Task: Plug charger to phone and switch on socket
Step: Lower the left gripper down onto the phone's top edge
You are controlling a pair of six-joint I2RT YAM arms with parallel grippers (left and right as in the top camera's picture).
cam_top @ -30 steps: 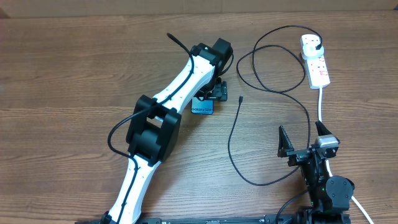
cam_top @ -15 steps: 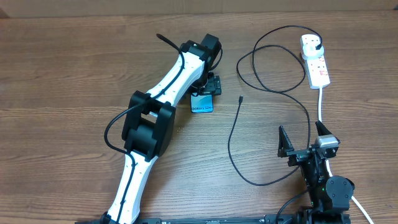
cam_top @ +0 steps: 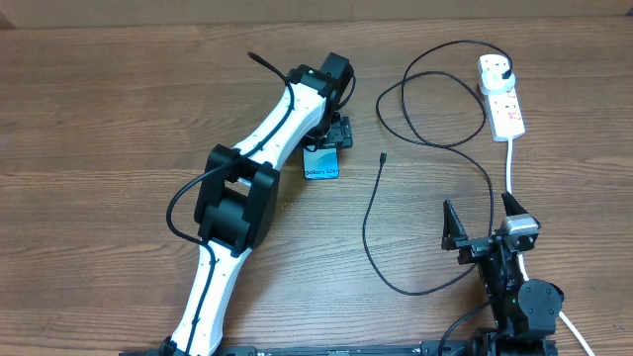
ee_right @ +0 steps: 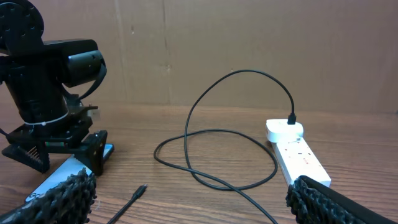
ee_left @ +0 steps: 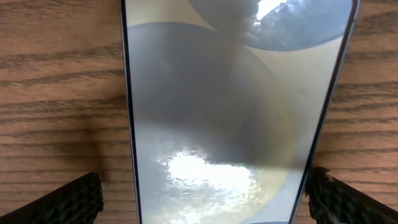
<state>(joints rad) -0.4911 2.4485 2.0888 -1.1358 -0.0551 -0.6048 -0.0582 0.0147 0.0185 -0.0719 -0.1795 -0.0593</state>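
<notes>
Left gripper [cam_top: 338, 133] hangs over the far end of the phone [cam_top: 320, 166], jaws spread wide and holding nothing. Its wrist camera looks straight down. The phone [ee_left: 217, 124] fills the middle of that view, glossy and full of reflections. The two fingers [ee_left: 68, 202] stand outside its long edges, one on each side, with bare wood showing between the left finger and the phone.

From overhead, the phone lies flat on the table [cam_top: 99, 119], a little left of centre. Its cyan screen faces up and its near end pokes out from under the arm.

Just right of the phone, and not touching it, lies the connector tip [cam_top: 383, 157] of the charger [cam_top: 367, 222]. From the tip the thin black cable runs toward the near edge, bends right and climbs again. It then makes a wide loop and ends at the plug [cam_top: 506, 72], which sits in the far end of the socket [cam_top: 501, 99].

The socket lies at the far right of the table, with its white cord [cam_top: 510, 163] leading toward the near edge. Whether its switch is on cannot be told.

Right gripper [cam_top: 482, 220] is held up above the table at the near right, jaws wide apart and empty, well away from the connector tip. Its own camera shows its fingers [ee_right: 59, 199] in the bottom corners, with the socket [ee_right: 298, 155] and the connector tip [ee_right: 142, 188] lying beyond them.
</notes>
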